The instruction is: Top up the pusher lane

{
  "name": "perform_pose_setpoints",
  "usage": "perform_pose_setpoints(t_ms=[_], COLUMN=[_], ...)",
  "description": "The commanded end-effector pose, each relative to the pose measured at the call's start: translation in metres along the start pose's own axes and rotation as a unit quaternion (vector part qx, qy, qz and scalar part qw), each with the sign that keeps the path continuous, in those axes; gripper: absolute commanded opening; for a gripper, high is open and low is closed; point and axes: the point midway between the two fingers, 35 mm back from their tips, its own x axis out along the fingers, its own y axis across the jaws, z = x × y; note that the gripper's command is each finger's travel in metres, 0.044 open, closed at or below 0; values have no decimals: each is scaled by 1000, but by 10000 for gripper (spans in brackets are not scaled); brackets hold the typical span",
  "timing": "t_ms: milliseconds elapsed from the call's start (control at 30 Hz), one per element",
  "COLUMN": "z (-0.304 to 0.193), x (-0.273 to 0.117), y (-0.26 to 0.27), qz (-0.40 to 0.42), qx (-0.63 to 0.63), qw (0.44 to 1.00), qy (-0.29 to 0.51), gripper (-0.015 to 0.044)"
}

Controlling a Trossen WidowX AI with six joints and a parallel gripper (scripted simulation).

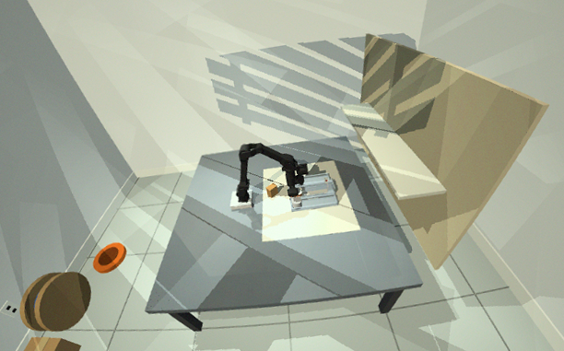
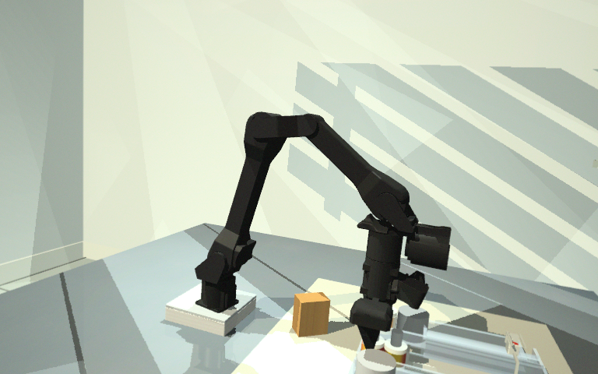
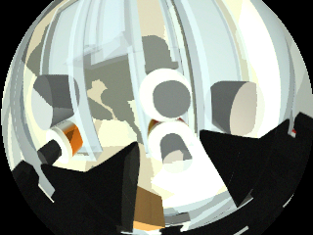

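My gripper is open, pointing down at the front end of the clear lane rack. In the wrist view a white-lidded jar with a grey knob stands between the spread fingertips, with a gap on each side. A second white-lidded jar stands directly behind it in the same lane, and the two look in a row. A red and yellow label shows on a jar beside the finger. The pusher plate and front stop cannot be made out clearly.
A jar with an orange label is at the wrist view's left. Large grey cylinders stand on either side of the row. A wooden block stands between the arm's base and the rack.
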Motion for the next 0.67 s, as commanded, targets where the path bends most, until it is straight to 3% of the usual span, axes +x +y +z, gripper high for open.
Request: perform_pose_setpoints(t_ms=[0,633], z=[1,-40], x=[-14,-17], y=[0,0], qz=[-1,-1], qx=[2,2], qw=[1000,1000], qy=[-5,-3], gripper=[281,281])
